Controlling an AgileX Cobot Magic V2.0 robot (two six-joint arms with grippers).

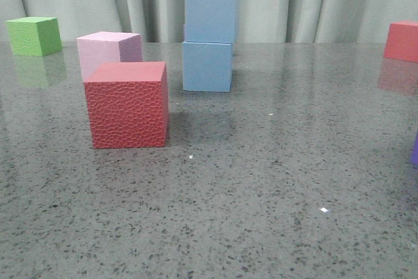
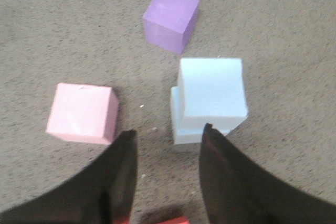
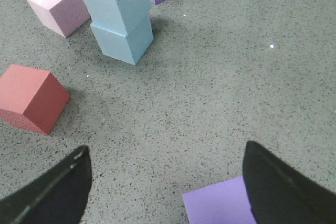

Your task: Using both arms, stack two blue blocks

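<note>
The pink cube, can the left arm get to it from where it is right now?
Probably yes. The left gripper is open and empty, and the pink cube stands alone on the table, apart from the stacked blue blocks. Nothing lies between the fingers and the cube.

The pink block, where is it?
In the front view the pink block sits left of the middle of the table, right behind the red block, with the stacked blue blocks to its right.
</note>
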